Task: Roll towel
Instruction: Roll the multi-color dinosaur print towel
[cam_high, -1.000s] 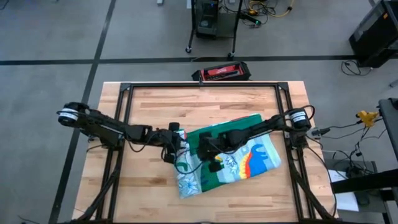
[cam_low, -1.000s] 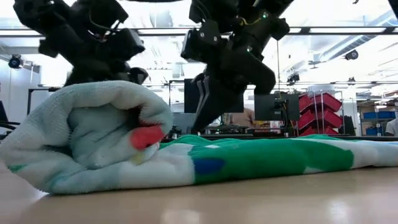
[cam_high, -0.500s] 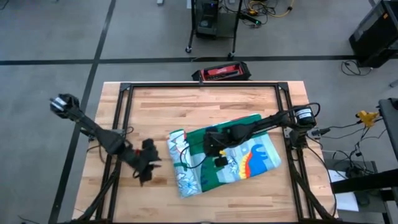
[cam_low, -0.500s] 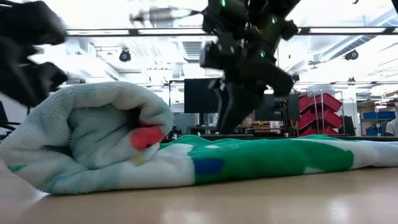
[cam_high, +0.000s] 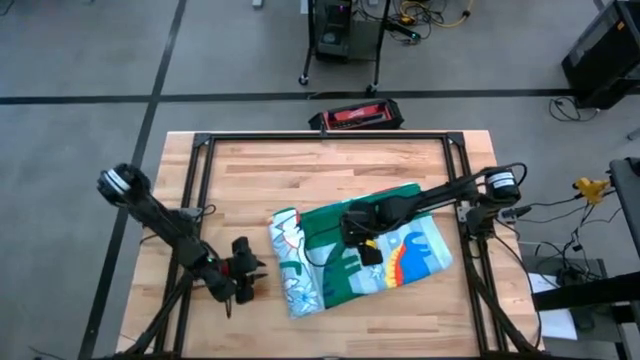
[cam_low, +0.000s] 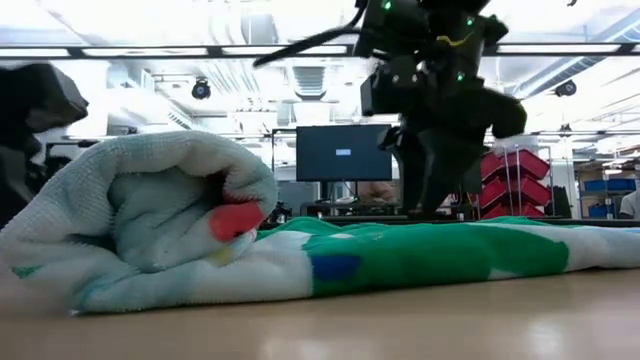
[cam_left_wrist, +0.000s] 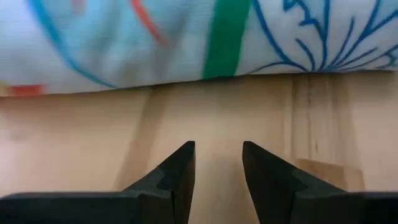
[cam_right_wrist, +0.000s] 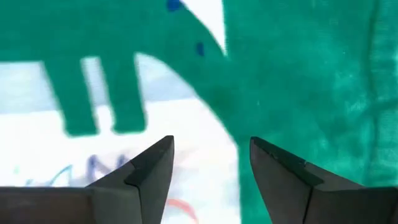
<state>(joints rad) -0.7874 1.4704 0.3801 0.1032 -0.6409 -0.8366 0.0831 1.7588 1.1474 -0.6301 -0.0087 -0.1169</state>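
Around: red case (cam_high: 356, 117) beyond table (cam_high: 330, 170) far edge.
Towel (cam_high: 355, 262): mid-table, left end rolled, rest flat; dino print, green border.
Left gripper (cam_high: 243, 285): beside roll, fingers apart, empty.
Right gripper (cam_high: 366, 250): over towel, jaws apart, prob. not gripping.

Even overhead light on the towel (cam_high: 355, 255); faint shadows. Low view: ceiling glare behind towel, surface (cam_low: 400, 325) before it defocused. Left wrist view: towel motion-blurred.

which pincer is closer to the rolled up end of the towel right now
Left. The left pincer sits on bare wood just beside the towel's rolled end, not touching. The right pincer hovers over the flat part, farther along.
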